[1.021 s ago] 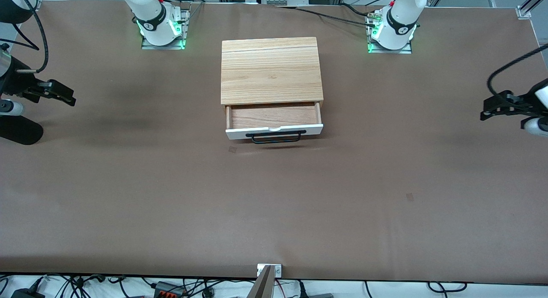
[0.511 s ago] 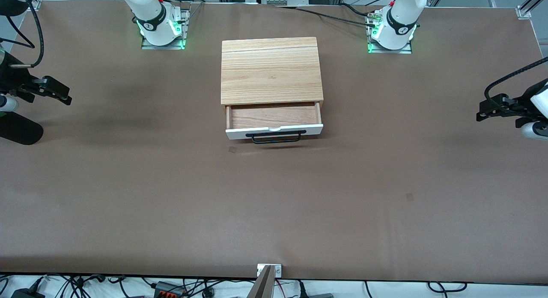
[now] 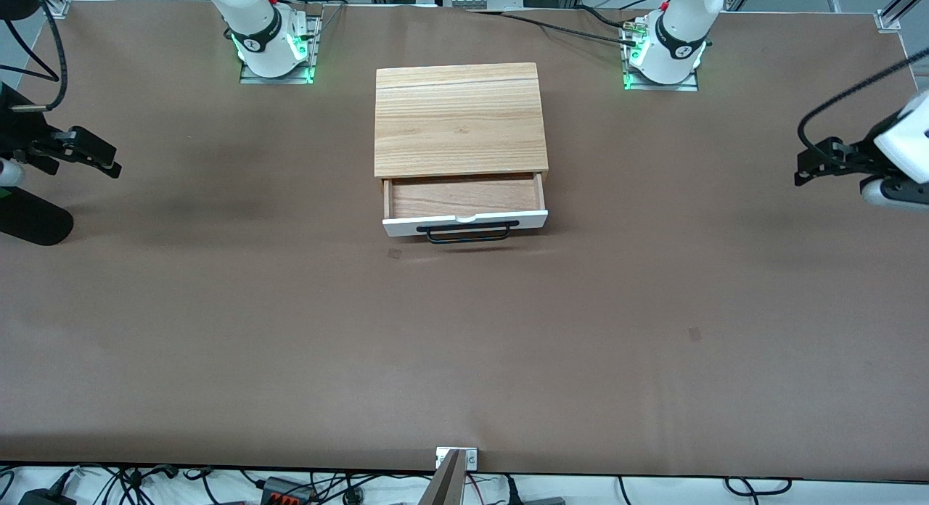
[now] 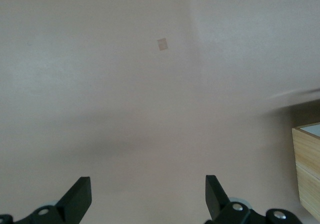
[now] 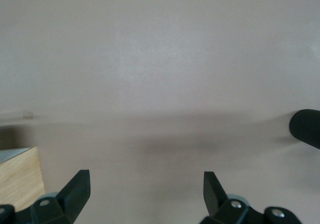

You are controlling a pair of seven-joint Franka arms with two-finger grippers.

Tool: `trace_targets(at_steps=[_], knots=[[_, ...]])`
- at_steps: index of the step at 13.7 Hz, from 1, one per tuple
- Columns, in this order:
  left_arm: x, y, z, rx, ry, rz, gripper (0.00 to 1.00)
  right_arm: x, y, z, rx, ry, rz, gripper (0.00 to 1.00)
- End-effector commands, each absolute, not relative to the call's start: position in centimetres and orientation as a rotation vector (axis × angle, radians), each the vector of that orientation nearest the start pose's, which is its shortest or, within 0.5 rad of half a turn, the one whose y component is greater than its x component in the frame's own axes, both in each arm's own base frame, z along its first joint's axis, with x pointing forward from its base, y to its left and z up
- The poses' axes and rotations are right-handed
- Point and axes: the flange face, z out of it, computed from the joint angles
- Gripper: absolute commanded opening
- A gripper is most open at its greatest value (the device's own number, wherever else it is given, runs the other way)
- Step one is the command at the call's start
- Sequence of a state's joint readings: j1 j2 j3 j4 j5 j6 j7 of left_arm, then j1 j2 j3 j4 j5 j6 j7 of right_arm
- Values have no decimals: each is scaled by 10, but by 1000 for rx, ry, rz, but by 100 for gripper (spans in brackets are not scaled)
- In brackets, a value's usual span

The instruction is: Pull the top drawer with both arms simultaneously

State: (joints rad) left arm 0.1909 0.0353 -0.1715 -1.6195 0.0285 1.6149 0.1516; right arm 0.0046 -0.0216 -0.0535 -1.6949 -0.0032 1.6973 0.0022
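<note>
Drawer first: the shallow top drawer point(image 3: 464, 207) with its white front, long black bar handle point(image 3: 468, 231) and light wood floor stands pulled partway out of the low cabinet with the wood-grain top point(image 3: 459, 119), its front facing the front camera. That cabinet sits on the brown table point(image 3: 464, 345), midway between my two bases, with a small dark square mark point(image 3: 394, 253) on the surface just in front of the drawer, toward my right arm's end.

Neither of my hands touches the drawer. My left black two-finger gripper point(image 3: 800, 168) hangs in the air over the bare table at my left arm's end, well apart from the cabinet. Its fingers point(image 4: 80, 196) are spread wide with nothing between them, and its wrist view shows one wooden corner of the cabinet at the edge.

My right black two-finger gripper point(image 3: 112, 162) is over the table at the right arm's end, likewise well apart from the cabinet. Its fingers point(image 5: 79, 188) are also released wide and empty above plain brown surface.
</note>
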Motion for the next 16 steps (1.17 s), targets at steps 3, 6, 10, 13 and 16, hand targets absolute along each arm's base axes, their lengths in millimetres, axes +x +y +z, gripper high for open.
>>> trace_targets(at_steps=[3,6,10,13,16], knots=[[557,15,587,-3124,182,16,100,556,-22,589,-3136,32,-29,100],[554,14,587,-3124,203,50,100,557,-20,588,-3136,32,-31,100],[548,-13,609,-3119,254,68,100,557,-19,585,-3135,47,-19,100],[547,-7,607,-3121,233,85,100,557,-21,586,-3136,47,-24,100],[547,-5,608,-3146,222,83,100,559,-22,585,-3140,34,-27,100]])
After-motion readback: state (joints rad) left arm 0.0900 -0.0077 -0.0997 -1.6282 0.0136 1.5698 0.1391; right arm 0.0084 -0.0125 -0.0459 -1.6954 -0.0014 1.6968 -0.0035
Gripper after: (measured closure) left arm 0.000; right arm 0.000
